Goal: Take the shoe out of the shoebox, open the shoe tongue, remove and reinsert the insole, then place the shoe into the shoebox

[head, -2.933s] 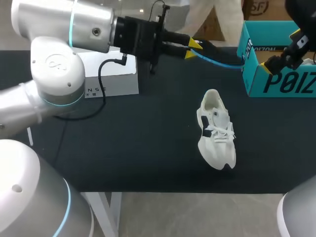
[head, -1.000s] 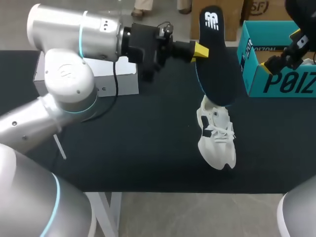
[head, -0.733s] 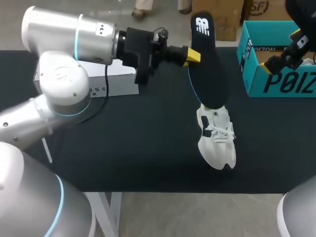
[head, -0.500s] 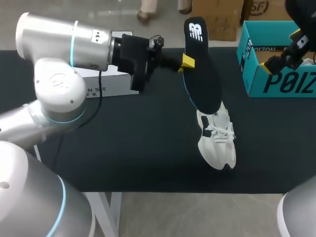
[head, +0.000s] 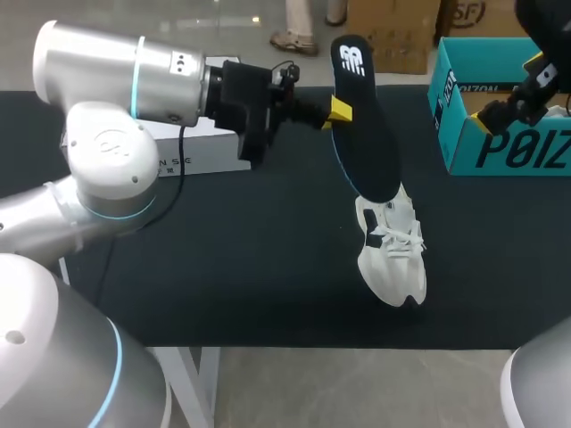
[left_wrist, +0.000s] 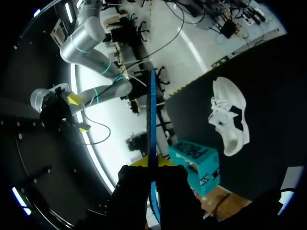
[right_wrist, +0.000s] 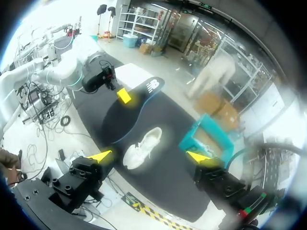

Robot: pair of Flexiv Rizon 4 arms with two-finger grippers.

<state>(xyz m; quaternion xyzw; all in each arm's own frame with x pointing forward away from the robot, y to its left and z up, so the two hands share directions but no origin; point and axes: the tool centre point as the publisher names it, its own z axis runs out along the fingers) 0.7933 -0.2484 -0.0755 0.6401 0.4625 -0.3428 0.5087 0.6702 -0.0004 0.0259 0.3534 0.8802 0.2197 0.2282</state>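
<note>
— Black insole [head: 366,125]: where kept?
— Clamped in the left gripper [head: 337,111], long axis near upright, lower end over the white shoe [head: 391,245] (heel opening beneath); right gripper [right_wrist: 149,157] spread, empty.

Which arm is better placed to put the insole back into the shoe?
Left. The left gripper is shut on the insole, whose lower end hangs over the heel of the shoe. The right gripper is open and empty, by the shoebox.

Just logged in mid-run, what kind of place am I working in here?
Probably a robot lab bench set up for shoe handling: a black table holding a white shoe, a teal shoebox, and the left hand gripping the insole.
</note>
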